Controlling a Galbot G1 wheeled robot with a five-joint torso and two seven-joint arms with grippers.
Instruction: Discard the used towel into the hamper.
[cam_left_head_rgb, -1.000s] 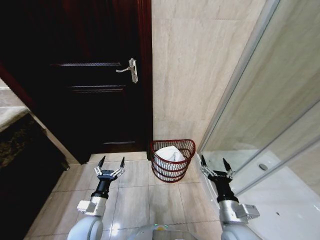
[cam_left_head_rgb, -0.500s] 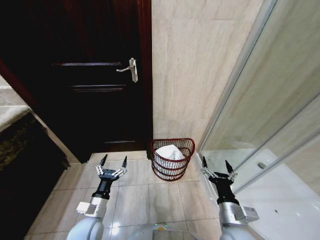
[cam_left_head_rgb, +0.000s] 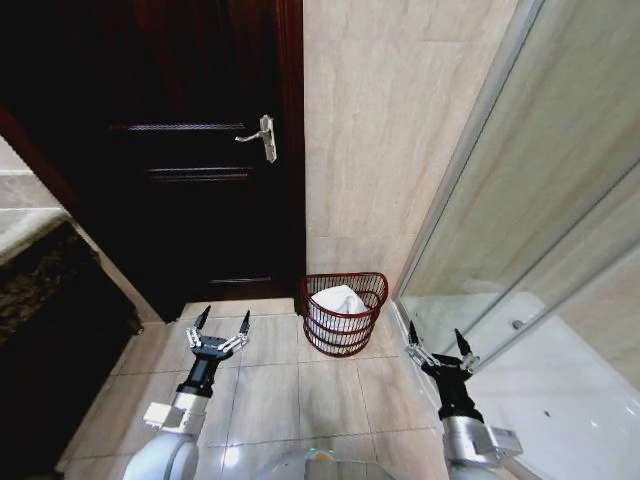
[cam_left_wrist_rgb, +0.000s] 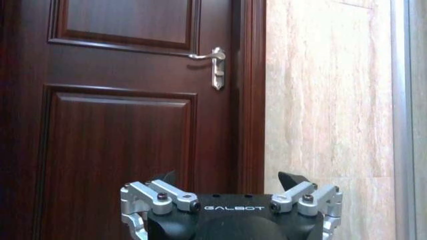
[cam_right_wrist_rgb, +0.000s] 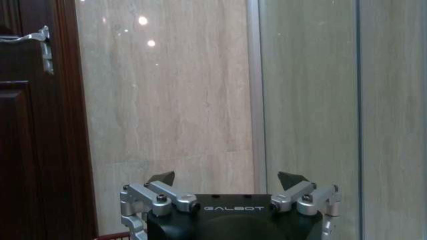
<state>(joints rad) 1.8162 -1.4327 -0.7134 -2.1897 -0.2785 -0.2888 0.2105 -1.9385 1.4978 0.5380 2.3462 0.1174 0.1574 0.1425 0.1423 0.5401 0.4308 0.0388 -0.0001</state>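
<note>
The hamper (cam_left_head_rgb: 344, 313), a small round dark red wire basket, stands on the tiled floor against the beige wall, just right of the door. A white towel (cam_left_head_rgb: 337, 301) lies bunched inside it. My left gripper (cam_left_head_rgb: 218, 324) hangs open and empty above the floor, left of the hamper. My right gripper (cam_left_head_rgb: 437, 342) is also open and empty, to the hamper's right near the glass panel. The left gripper (cam_left_wrist_rgb: 227, 176) faces the door in its wrist view; the right gripper (cam_right_wrist_rgb: 227, 176) faces the wall, with a sliver of the hamper's rim (cam_right_wrist_rgb: 113, 235) at the picture's edge.
A dark wooden door (cam_left_head_rgb: 190, 150) with a silver lever handle (cam_left_head_rgb: 262, 136) is shut at the back left. A glass shower partition (cam_left_head_rgb: 530, 200) with a metal frame runs along the right. A dark stone counter (cam_left_head_rgb: 35, 280) juts in at the left.
The whole head view has shifted slightly, so the camera moved; the hamper looks a bit smaller and farther off. Both grippers stay open and empty.
</note>
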